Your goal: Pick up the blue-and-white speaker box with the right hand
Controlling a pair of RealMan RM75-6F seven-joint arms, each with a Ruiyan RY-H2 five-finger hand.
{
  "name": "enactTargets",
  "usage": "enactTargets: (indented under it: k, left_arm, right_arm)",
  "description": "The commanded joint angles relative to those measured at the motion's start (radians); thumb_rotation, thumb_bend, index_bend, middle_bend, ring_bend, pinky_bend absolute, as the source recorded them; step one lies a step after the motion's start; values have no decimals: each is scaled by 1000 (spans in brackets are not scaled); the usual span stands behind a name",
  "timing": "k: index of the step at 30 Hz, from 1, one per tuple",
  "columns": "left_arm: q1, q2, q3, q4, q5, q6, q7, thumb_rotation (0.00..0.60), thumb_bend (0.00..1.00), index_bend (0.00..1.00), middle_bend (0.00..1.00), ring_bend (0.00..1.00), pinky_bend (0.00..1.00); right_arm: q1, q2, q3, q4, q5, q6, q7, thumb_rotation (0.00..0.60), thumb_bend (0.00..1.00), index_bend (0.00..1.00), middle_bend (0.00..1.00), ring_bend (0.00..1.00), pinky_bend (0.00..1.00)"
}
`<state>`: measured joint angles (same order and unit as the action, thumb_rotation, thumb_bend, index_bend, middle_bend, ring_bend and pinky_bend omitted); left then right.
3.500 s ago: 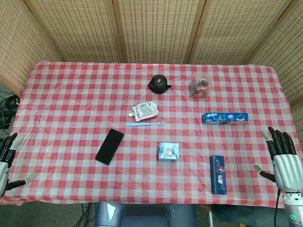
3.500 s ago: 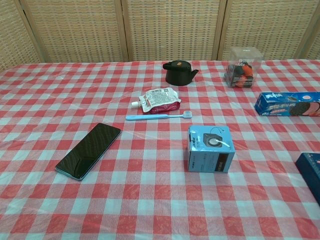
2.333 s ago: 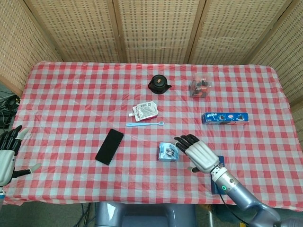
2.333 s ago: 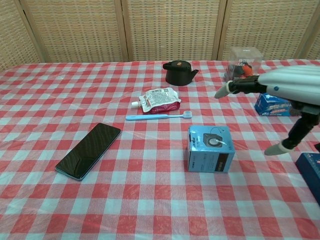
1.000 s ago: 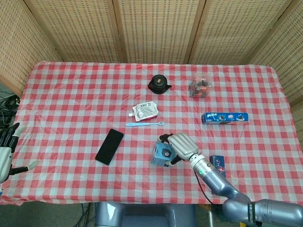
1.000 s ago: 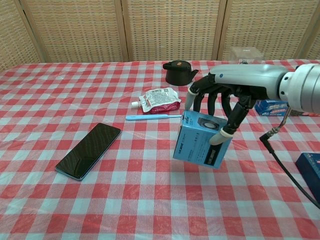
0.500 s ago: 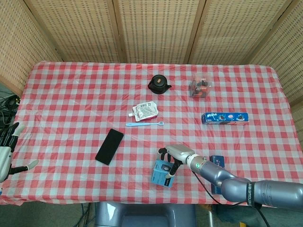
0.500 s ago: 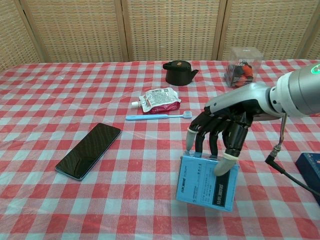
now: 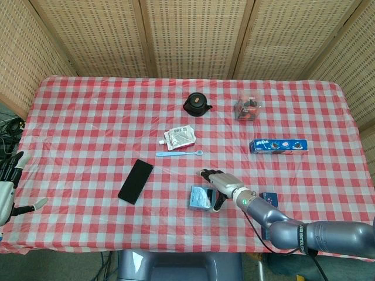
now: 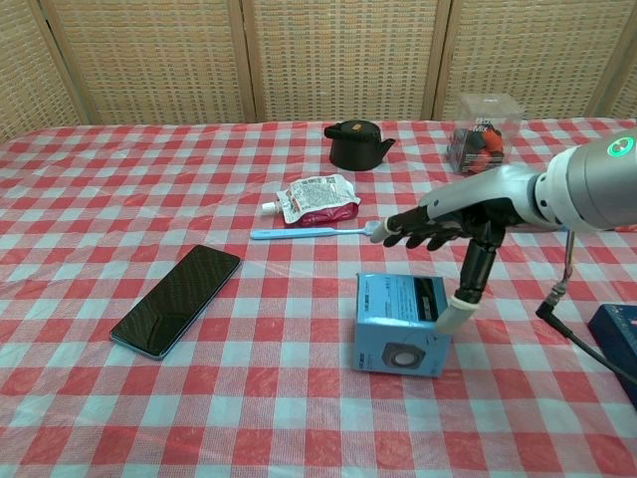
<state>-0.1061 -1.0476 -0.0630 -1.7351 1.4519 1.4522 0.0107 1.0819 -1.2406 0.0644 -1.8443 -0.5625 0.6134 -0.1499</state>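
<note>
Two hands are in play, and we see the right hand (image 10: 450,231) hovering over the blue-and-white speaker box (image 10: 400,325), which sits flat on the checked surface (image 10: 119,179) near its front edge. In the chest view our fingers (image 10: 413,235) are spread out level above the box, clear of it, while the thumb points down with its pale tip touching the box's upper right corner. Nothing is gripped: the fingers are apart and the box rests on the cloth on its own, its round speaker print facing us. From the head view the right hand (image 9: 219,181) sits just beside the box (image 9: 200,198), on its right.

Our left hand (image 9: 8,191) shows only in the head view, off the surface's left edge, fingers apart and holding nothing.

Around the box we have a black phone (image 10: 177,299) well to the left, lying flat. Behind the box, a light blue toothbrush (image 10: 317,232) lies crosswise, with a red-and-white pouch (image 10: 317,198) just beyond it. Further back stands a small black pot (image 10: 356,144), and to its right a clear box (image 10: 483,121) with dark and red contents. A blue biscuit packet (image 9: 278,146) lies toward the right side, and a dark blue carton (image 10: 617,339) shows at the right edge.
</note>
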Motion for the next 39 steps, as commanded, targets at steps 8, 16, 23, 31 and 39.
enactTargets:
  k: [8,16,23,31,39]
  left_arm:
    - [1,-3,5,-5,11,6,11,600,0,0,0,0,0]
    - [3,-4,8,-6,16,11,12,600,0,0,0,0,0]
    - [4,-1,6,-4,12,11,3,600,0,0,0,0,0]
    - [4,2,6,-3,13,11,-4,600,0,0,0,0,0]
    - [3,3,6,-3,11,9,-5,600,0,0,0,0,0]
  right_arm:
    - [-142,-9,12,-88,-332,315,-46,600,0,12,0,0,0]
    - [-207,-118,-91,-37,-516,391,-184,600,0,118,96,8,0]
    - [-249,-206,-130,27,-601,420,-266,600,0,126,122,30,0]
    - [-281,-290,-121,140,-699,475,-308,600,17,253,283,247,170]
    - [-320,-368,-98,277,-796,522,-271,600,283,420,480,439,427]
